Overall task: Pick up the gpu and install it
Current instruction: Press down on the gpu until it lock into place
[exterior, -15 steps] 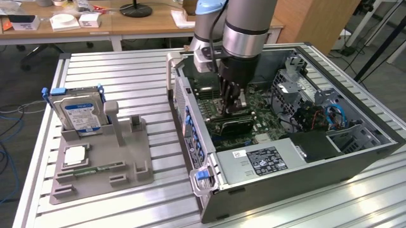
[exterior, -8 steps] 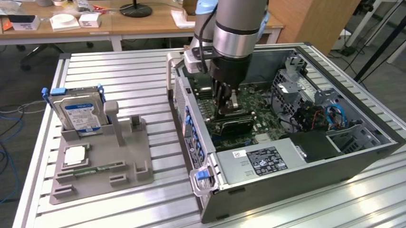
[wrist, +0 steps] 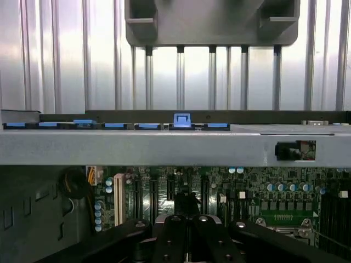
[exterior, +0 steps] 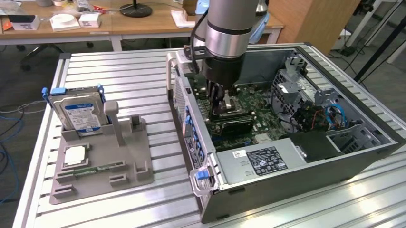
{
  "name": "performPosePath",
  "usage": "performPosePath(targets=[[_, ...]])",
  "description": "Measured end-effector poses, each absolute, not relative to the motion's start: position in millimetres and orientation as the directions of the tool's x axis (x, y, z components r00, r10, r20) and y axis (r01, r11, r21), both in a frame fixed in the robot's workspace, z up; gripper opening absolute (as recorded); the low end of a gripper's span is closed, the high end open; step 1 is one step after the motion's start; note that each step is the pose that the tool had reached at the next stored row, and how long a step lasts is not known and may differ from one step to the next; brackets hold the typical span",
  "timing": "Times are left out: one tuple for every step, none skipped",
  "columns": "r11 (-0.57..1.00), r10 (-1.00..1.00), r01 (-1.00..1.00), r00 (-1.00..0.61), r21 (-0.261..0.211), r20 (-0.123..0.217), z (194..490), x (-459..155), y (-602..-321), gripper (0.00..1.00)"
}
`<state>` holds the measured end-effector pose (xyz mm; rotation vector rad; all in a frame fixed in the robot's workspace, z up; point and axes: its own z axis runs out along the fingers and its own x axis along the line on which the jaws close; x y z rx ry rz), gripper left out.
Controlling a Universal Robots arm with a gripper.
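Exterior view: the gpu [exterior: 233,126] appears to be the dark card lying low over the motherboard [exterior: 257,102] inside the open computer case [exterior: 304,161], near the case's wall that faces the table's [exterior: 127,66] middle. The gripper [exterior: 219,103] stands straight above it, fingers pressed together. They do not pinch the card's edge; whether they bear on it I cannot tell.

By my reading, pickup is done and seating is in hand. That calls for the card's edge to line up with its slot and for a straight downward push.

Around it, the power supply [exterior: 263,159] sits just beside the card, with drive cages and blue cables [exterior: 333,116] at the far wall. On the table's other side, well apart, a grey holder [exterior: 127,156] carries the hard drive [exterior: 79,114] and the memory stick [exterior: 101,167].
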<state>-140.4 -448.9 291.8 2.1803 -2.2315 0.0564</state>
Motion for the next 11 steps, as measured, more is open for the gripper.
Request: performPosePath(targets=[[0.023, -0.999, -1.000, -0.023, -0.011, 0.040, 292.5, -141.2, -448.9, 0.11], [0.023, -0.999, -1.000, -0.023, -0.011, 0.040, 293.3, -142.5, -448.9, 0.11], [0.023, -0.999, -1.000, -0.023, -0.012, 0.040, 294.1, -144.5, -448.9, 0.11], [0.023, -0.999, -1.000, -0.023, -0.011, 0.040, 295.0, -145.9, -448.9, 0.11], [0.023, -0.999, -1.000, -0.023, -0.011, 0.041, 296.6, -146.1, -448.9, 0.11], [0.023, -0.999, -1.000, -0.023, -0.011, 0.041, 298.1, -146.2, -448.9, 0.11], [0.023, -0.999, -1.000, -0.023, -0.011, 0.040, 299.2, -146.4, -448.9, 0.11], [0.023, -0.999, -1.000, -0.023, -0.011, 0.040, 299.8, -146.5, -448.9, 0.11], [0.023, -0.999, -1.000, -0.023, -0.012, 0.040, 300.0, -146.8, -448.9, 0.11], [0.023, -0.999, -1.000, -0.024, -0.012, 0.040, 300.0, -148.0, -448.9, 0.11], [0.023, -0.999, -1.000, -0.023, -0.012, 0.040, 300.1, -149.2, -448.9, 0.11]])
